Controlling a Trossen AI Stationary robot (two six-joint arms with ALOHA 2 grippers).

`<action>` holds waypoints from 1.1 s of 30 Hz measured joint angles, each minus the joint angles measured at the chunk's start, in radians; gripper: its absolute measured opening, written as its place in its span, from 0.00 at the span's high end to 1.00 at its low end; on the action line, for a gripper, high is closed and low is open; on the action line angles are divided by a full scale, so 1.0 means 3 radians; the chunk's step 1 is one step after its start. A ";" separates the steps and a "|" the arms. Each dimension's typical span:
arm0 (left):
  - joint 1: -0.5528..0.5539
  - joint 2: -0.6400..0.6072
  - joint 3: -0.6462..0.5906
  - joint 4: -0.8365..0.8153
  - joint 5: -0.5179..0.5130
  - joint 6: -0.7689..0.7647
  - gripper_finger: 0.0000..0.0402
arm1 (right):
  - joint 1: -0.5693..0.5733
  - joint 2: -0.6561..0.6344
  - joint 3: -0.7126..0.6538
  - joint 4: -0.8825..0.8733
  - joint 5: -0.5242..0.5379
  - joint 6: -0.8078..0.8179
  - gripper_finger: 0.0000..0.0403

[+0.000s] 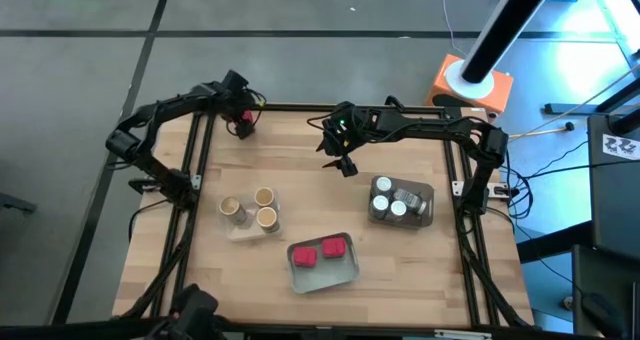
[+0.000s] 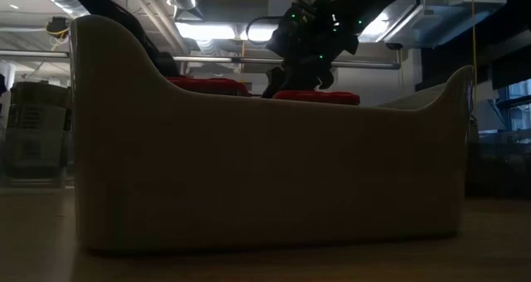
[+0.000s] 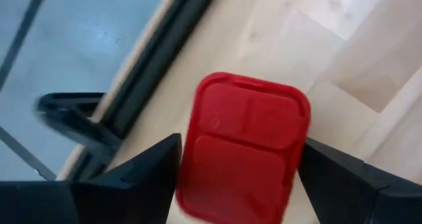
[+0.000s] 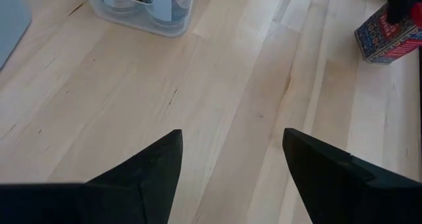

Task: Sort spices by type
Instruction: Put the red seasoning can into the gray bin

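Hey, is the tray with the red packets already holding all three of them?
No: the high view shows only two red packets in that tray, and the third red packet sits between the fingers of the left claw.

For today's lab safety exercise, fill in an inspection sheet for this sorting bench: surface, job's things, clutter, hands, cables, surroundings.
Surface: wooden table, three trays.
Job's things: three tan-lidded spice jars in the left tray; white-lidded jars in the right tray; two red packets in the front tray; a third red packet at the far-left corner.
Clutter: nothing seen.
Hands: left hand around the third red packet; right hand open above bare wood.
Cables: loose leads on the floor, right.
Surroundings: orange box beyond the table.
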 joint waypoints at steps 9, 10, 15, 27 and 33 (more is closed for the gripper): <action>-0.0007 0.0177 0.0000 -0.0042 0.0080 -0.0005 0.38 | 0.0000 0.0000 0.0000 -0.0003 0.0000 0.0000 0.35; -0.0016 0.0196 0.0000 -0.0044 0.0083 -0.0016 0.41 | 0.0000 0.0000 0.0000 -0.0002 0.0000 0.0000 0.35; -0.0085 0.0209 0.0000 -0.0050 0.0088 -0.0031 0.53 | 0.0000 0.0000 0.0000 -0.0006 0.0001 0.0000 0.35; -0.0553 -0.0160 -0.0001 -0.0202 0.0013 -0.0329 0.53 | -0.0001 -0.0533 0.0005 -0.0744 0.0144 0.0226 0.35; -0.0973 -0.0600 0.0044 -0.0340 -0.0042 -0.0633 0.53 | -0.0048 -0.0871 0.0006 -0.1264 0.0168 0.0358 0.35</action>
